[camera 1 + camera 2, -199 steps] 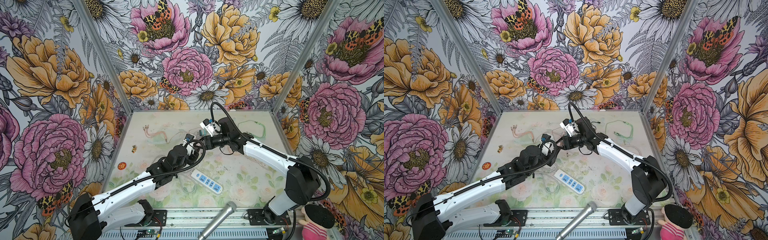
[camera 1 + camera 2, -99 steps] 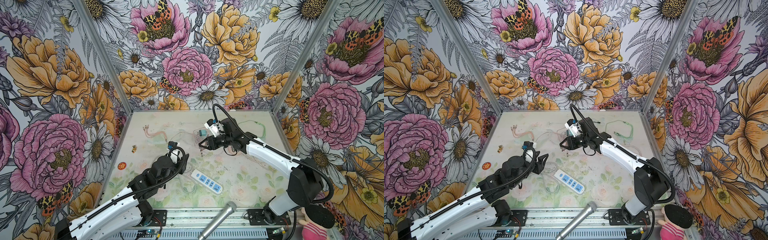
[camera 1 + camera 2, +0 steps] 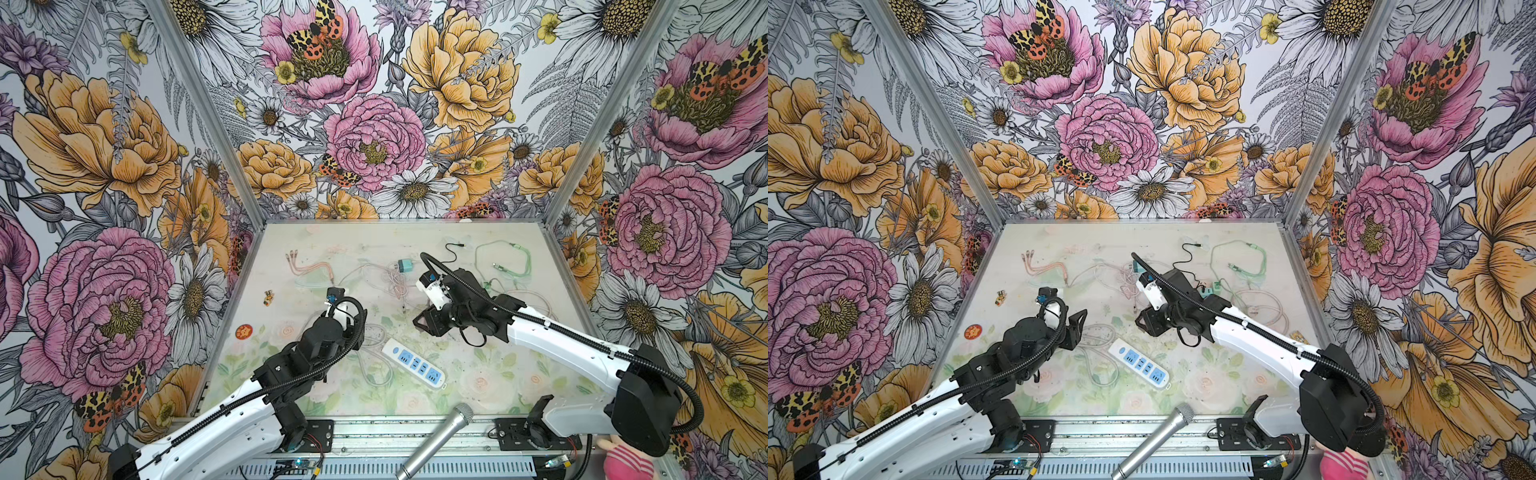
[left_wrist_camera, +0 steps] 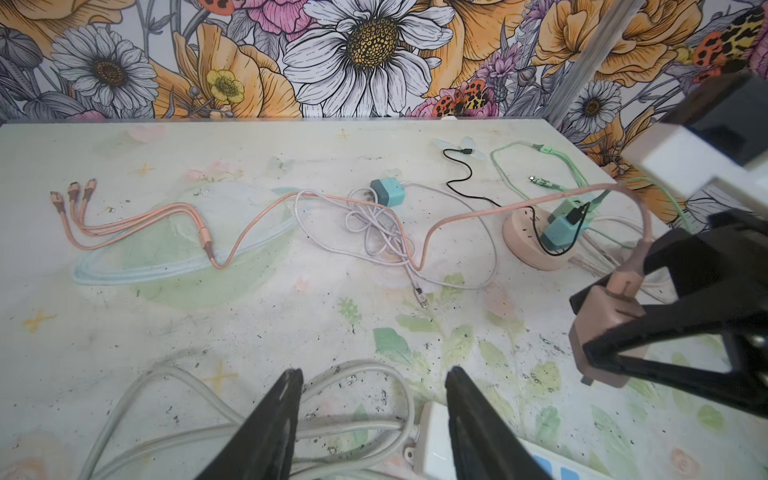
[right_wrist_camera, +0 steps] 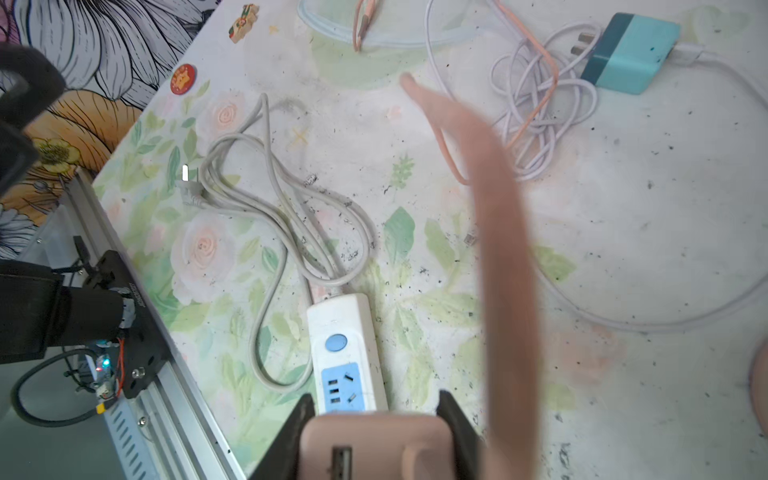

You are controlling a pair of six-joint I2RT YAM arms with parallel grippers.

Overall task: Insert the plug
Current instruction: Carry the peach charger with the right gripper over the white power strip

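The right gripper [image 4: 582,328] is clamped on the pink charger plug [image 4: 606,316], with its 2 black fingers pressed against the plug's sides. The plug hangs in the air just beyond the white power strip [image 3: 413,365], not touching it, with a prong pointing down. Its pink cable [image 4: 478,214] arcs away from the strip across the table. The left gripper [image 4: 374,376] is spread apart with nothing between its fingers. It hovers over the strip's looped grey-white cord [image 5: 266,232], beside the strip's cord end. The strip lies flat, blue sockets up. A teal charger [image 4: 387,192] rests well beyond the strip.
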